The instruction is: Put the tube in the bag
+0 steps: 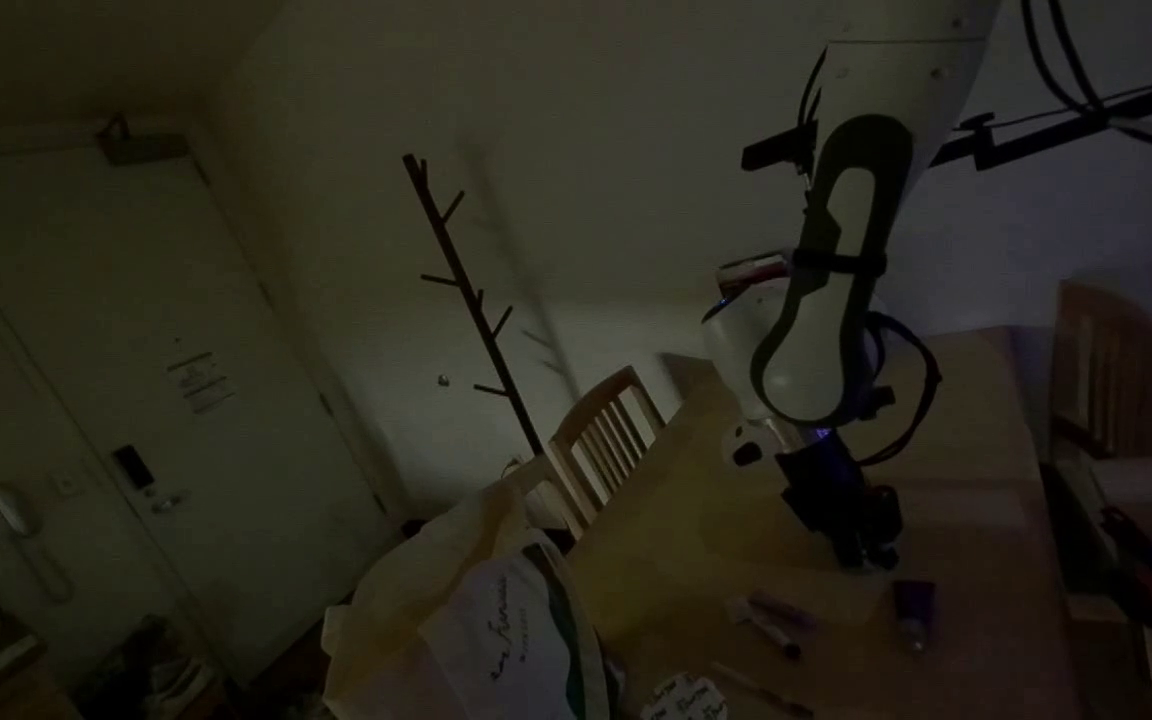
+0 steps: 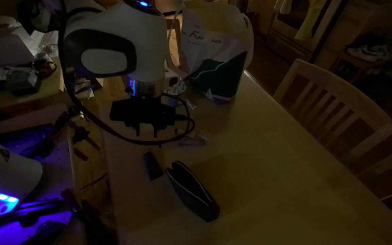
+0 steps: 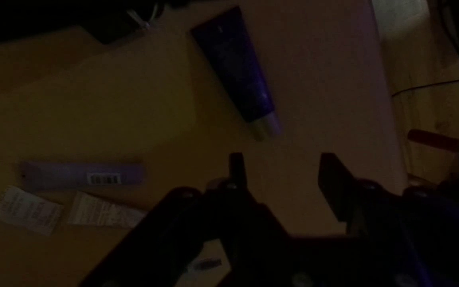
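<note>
Would call this the lining-up bit before a grab, in seriously bad light. Can see the Robotiq gripper (image 3: 283, 167) hanging above the table (image 2: 267, 204) with its fingers (image 3: 236, 167) a fair way apart and just tabletop showing through the gap, so not holding anything. Spotting the dark purple squeeze tube (image 3: 233, 67) lying flat on that table, further up from the fingertips in the wrist view, with the lighter cap (image 3: 266, 126) as its nearest bit and the wide flat end slanting away up and to the left. Pretty much comes down to that long axis, tbh: running more across the closing line than along it, but not dead square. Would guess at needing a reach toward the tube's middle, a little wrist twist, then a drop to pinch across the width. Wouldn't go for the cap, probably slippery. Can also make out a black zip pouch (image 2: 192, 202) in an exterior view, just beside the tube and farther from the gripper, with a gaping mouth. Handy spot if meant as the bag. Can't totally rule out the big printed shopping bag (image 2: 216, 75), though, well apart from the tube. Would leave alone the slim lilac barcoded thing (image 3: 70, 174) off to the left of the fingers, can't tell exactly what.
</note>
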Controlling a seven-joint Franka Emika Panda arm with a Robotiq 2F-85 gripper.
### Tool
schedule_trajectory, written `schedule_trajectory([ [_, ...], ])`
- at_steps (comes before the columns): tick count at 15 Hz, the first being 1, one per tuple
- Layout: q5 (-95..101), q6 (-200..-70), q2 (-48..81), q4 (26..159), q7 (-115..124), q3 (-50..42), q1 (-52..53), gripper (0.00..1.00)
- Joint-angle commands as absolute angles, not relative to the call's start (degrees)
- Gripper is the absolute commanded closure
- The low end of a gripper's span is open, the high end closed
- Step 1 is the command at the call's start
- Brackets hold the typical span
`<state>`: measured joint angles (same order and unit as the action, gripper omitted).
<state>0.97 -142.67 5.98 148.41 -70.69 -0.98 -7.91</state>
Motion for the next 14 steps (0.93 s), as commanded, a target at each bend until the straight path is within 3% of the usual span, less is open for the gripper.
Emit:
schedule_trajectory([
  [1,-0.01,-143.89,6.36,148.83,-71.83,-1.32,-7.36,0.22],
  [4,1.55,-146.83,6.95,149.78,-72.39,-1.22,-7.10,0.03],
  [10,12.44,-168.27,12.95,153.32,-64.70,-3.61,-4.70,0.00],
  [14,12.94,-167.95,14.11,153.10,-63.82,-1.98,-6.57,0.00],
])
